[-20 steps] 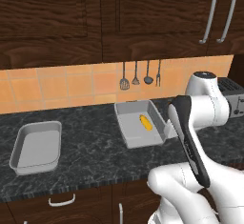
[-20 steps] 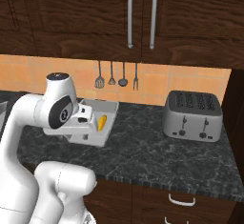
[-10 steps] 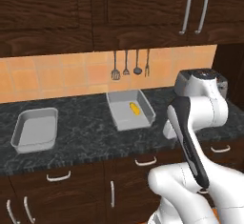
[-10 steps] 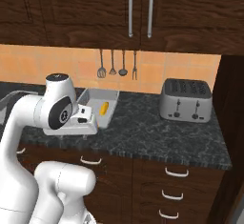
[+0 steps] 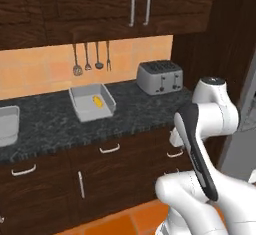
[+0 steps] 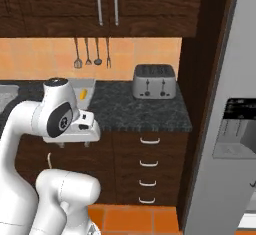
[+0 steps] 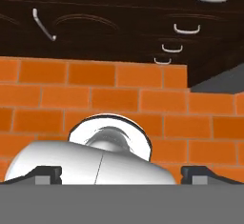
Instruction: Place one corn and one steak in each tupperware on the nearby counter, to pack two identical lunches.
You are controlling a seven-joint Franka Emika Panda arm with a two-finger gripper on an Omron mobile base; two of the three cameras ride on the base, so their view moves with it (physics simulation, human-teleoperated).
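Nearest, the jaws (image 7: 122,175) hang low and point down at the orange brick floor (image 7: 95,99), their two dark tips set wide apart with nothing between them. Just beyond the floor in the hand view run the dark brown cabinet fronts (image 7: 119,23) with curved silver handles.

Further off, the tabletop (image 5: 60,119) stretches black with pale marbling above those cabinets. One tray (image 5: 91,102) sits on it below the hanging utensils (image 5: 91,59), and a single corn cob (image 5: 98,101) lies inside it, toward its right half. From the right base view the same tray (image 6: 82,85) is partly hidden behind the white arm, with the cob (image 6: 83,94) peeping out beside the arm's shoulder. A second tray (image 5: 7,124) rests at the far left edge of the left base view, well apart from the first; it looks bare inside, though only part of it is in frame.

To the right of the first tray stands a silver toaster (image 5: 159,76), against the orange tiled wall (image 5: 40,69). Dark upper cabinets (image 5: 125,4) hang above, and a grey fridge door (image 6: 230,129) rises at the right.
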